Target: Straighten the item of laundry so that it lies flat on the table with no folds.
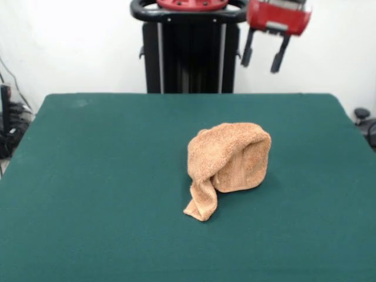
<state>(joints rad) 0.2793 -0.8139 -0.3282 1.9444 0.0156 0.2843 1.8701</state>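
The orange-tan terry towel (229, 161) lies bunched in a rounded heap slightly right of the middle of the green table (106, 176). One twisted corner trails from the heap toward the front left. My gripper (263, 60) hangs high above the table's far edge, right of the pedestal, well away from the towel. Its two black fingers (279, 59) stand apart with nothing between them.
The black pedestal (189, 56) stands behind the table's far edge. Dark cables and equipment (12, 123) sit off the table's left side, and a dark object (365, 120) off its right side.
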